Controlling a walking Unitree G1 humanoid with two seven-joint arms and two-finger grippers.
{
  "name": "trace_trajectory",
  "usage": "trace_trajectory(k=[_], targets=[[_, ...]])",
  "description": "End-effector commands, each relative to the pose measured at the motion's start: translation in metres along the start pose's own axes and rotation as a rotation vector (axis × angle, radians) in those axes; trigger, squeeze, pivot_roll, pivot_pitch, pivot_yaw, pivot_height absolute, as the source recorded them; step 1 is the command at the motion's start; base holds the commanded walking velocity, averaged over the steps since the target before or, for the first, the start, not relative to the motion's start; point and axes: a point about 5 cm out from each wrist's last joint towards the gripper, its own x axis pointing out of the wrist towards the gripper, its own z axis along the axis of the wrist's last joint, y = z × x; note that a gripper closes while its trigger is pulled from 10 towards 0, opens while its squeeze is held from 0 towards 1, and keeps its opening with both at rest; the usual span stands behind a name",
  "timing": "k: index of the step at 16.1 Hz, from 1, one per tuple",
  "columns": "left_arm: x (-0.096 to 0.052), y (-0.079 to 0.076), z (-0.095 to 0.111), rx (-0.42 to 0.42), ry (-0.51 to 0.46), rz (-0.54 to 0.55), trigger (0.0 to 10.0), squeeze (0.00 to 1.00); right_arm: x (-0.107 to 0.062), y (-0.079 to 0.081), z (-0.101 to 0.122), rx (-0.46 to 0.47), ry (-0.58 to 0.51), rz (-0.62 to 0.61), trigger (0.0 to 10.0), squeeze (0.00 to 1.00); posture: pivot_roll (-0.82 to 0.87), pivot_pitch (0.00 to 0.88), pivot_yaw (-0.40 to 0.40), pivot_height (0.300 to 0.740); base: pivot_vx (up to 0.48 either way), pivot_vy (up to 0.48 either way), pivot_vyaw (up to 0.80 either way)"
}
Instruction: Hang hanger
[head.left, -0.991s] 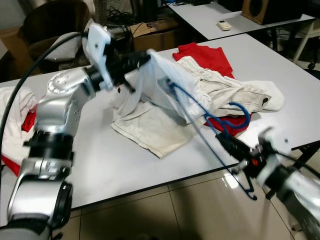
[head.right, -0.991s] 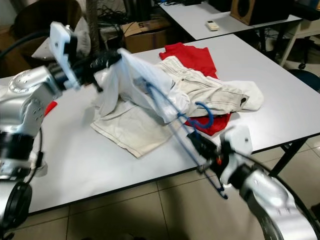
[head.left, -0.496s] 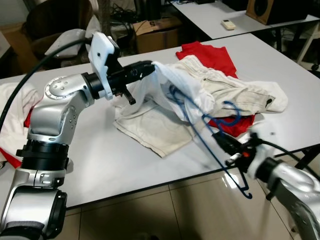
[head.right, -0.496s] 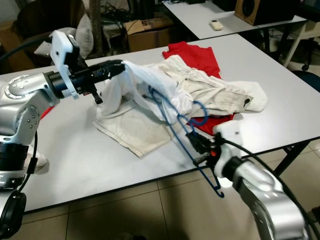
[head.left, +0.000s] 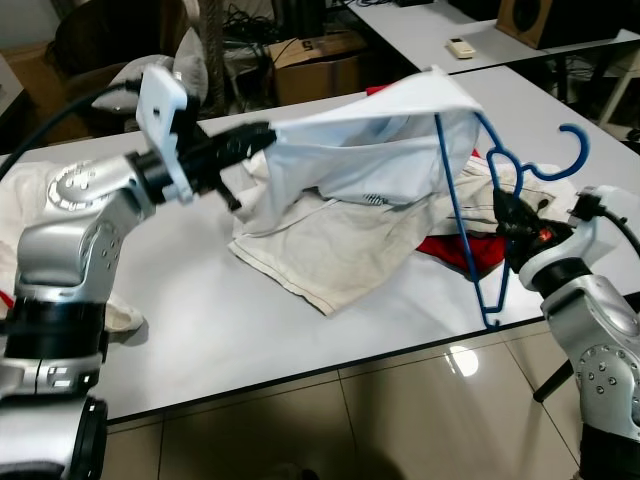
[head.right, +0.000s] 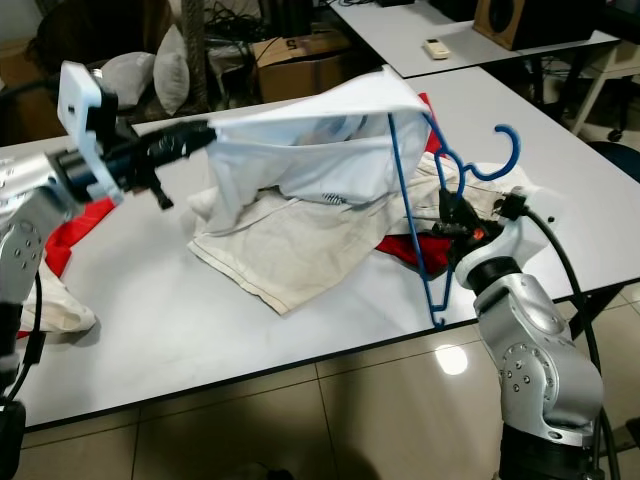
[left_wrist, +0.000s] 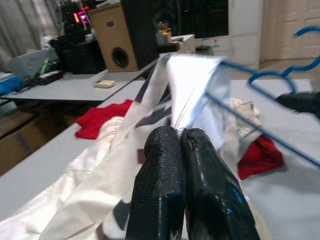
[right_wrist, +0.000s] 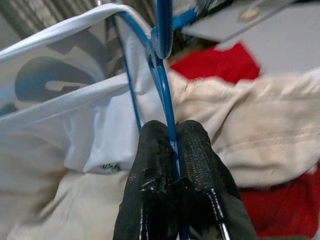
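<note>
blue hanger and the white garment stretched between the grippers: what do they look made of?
Blue hanger: thin rod with a glossy blue coat, probably coated wire, possibly plastic; its slim even section and sheen suggest so. White garment: thin, soft woven or knit cloth with a matte finish; it drapes, folds and pulls taut between the left gripper and the hanger held by the right gripper.
</note>
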Motion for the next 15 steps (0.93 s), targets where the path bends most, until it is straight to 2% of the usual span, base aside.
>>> trace_trajectory(k=[1, 3, 5, 8, 9, 10, 11, 12, 13, 15], targets=[[-0.005, -0.003, 0.003, 0.020, 0.013, -0.029, 0.0, 0.00, -0.002, -0.002, -0.013, -0.005, 0.081, -0.007, 10.0, 0.00, 0.00, 0.000, 0.112, 0.740, 0.000, 0.000, 0.00], [-0.004, -0.009, 0.000, 0.021, 0.030, -0.049, 0.0, 0.00, -0.005, 0.007, -0.031, -0.014, 0.191, 0.043, 10.0, 0.00, 0.00, 0.000, 0.107, 0.740, 0.000, 0.000, 0.00], [0.000, -0.013, 0.000, 0.017, 0.025, -0.053, 0.0, 0.00, -0.007, 0.013, -0.039, 0.041, 0.238, 0.080, 10.0, 0.00, 0.00, 0.000, 0.109, 0.740, 0.000, 0.000, 0.00], [0.015, -0.031, -0.003, 0.004, 0.015, -0.132, 0.0, 0.00, 0.000, 0.025, -0.028, 0.250, 0.155, 0.149, 10.0, 0.00, 0.00, 0.000, 0.115, 0.740, 0.000, 0.000, 0.00], [0.020, -0.038, -0.006, 0.007, 0.022, -0.154, 0.0, 0.00, 0.001, 0.029, -0.029, 0.255, 0.172, 0.172, 10.0, 0.00, 0.00, 0.000, 0.115, 0.740, 0.000, 0.000, 0.00], [0.027, -0.047, -0.010, 0.008, 0.025, -0.182, 0.0, 0.00, -0.003, 0.036, -0.049, 0.101, 0.320, 0.230, 10.0, 0.00, 0.00, 0.000, 0.119, 0.740, 0.000, 0.000, 0.00], [0.027, -0.049, -0.010, -0.001, 0.021, -0.193, 0.0, 0.00, -0.005, 0.035, -0.054, 0.079, 0.348, 0.221, 10.0, 0.00, -0.01, 0.000, 0.119, 0.740, 0.000, 0.000, 0.00], [0.026, -0.053, -0.011, -0.013, 0.024, -0.219, 0.0, 0.00, -0.007, 0.029, -0.065, 0.097, 0.405, 0.165, 10.0, 0.00, 0.00, 0.000, 0.117, 0.740, 0.000, 0.000, 0.00], [0.025, -0.055, -0.014, -0.012, 0.037, -0.223, 0.0, 0.00, -0.010, 0.023, -0.072, 0.060, 0.455, 0.123, 10.0, 0.00, 0.00, 0.000, 0.118, 0.740, 0.000, 0.000, 0.00], [0.022, -0.049, -0.021, -0.008, 0.070, -0.169, 0.0, 0.00, -0.010, 0.015, -0.077, 0.036, 0.460, 0.087, 10.0, 0.00, 0.00, 0.000, 0.116, 0.740, 0.000, 0.000, 0.00]])
